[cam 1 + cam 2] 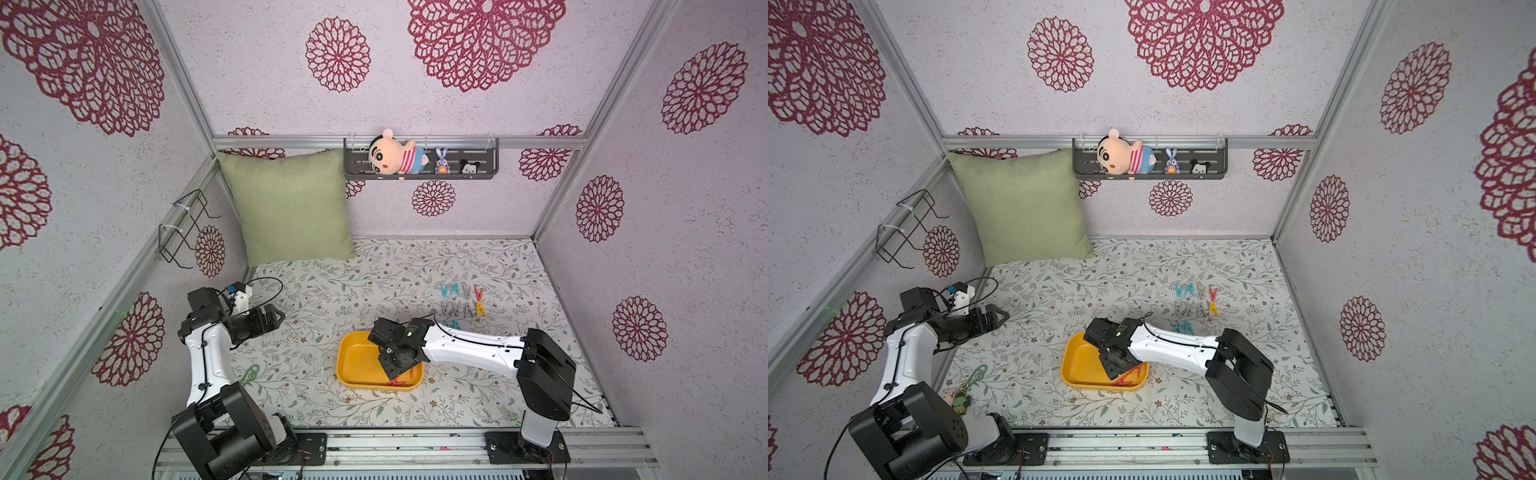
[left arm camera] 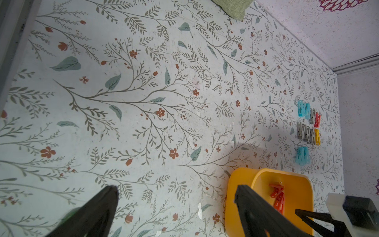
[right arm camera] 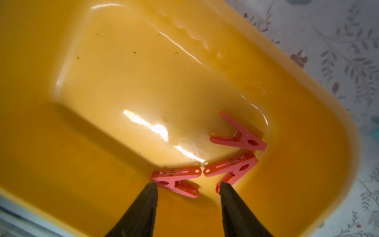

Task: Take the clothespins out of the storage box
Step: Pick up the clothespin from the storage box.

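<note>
The yellow storage box (image 1: 357, 361) (image 1: 1079, 365) sits on the floral table, front of centre. Three red clothespins (image 3: 177, 180) (image 3: 231, 169) (image 3: 240, 136) lie in one corner of the storage box (image 3: 123, 82). My right gripper (image 3: 187, 186) is lowered into the box, open, its fingertips (image 3: 151, 189) straddling the ends of two red pins without holding either. Several teal, grey, red and yellow clothespins (image 1: 463, 299) (image 1: 1196, 297) (image 2: 307, 127) lie in rows on the table behind the box. My left gripper (image 1: 278, 313) (image 2: 175, 188) hovers open and empty at the far left.
A green pillow (image 1: 291, 208) leans in the back left corner. A dark wall shelf (image 1: 478, 164) carries plush toys. A black wire rack (image 1: 183, 228) hangs on the left wall. A green keychain with small toys (image 1: 967, 386) lies near the left arm's base.
</note>
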Robot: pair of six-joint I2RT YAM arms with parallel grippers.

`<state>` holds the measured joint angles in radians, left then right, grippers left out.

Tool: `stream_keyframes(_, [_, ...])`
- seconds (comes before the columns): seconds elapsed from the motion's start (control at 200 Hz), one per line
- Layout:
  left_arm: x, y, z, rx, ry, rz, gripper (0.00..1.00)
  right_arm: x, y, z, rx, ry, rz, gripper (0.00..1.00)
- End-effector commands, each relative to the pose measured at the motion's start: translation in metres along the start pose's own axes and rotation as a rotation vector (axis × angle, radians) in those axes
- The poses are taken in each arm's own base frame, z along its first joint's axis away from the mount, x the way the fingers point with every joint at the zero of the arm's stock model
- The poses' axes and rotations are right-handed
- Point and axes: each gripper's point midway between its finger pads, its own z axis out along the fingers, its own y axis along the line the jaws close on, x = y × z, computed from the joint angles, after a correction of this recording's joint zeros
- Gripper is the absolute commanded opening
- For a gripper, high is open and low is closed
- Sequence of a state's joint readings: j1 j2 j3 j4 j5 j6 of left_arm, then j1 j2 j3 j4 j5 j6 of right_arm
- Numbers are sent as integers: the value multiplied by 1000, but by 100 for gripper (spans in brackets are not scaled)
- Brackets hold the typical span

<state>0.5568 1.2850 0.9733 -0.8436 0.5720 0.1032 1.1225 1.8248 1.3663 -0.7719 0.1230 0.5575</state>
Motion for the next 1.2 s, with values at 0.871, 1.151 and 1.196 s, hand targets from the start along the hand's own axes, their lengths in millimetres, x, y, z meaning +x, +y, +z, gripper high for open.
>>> stream_keyframes(0.871, [-12,-17,-14,17,-73,63,97,-19,-20,5,92,-238,572,53])
stream_keyframes(1.151, [-12,-24,-17,50,-83,69,97,-28,-12,-13,5,-290,841,51])
stream_keyframes(1.196, [-13,-25,-17,53,-86,70,97,-27,-15,-14,12,-290,894,48])
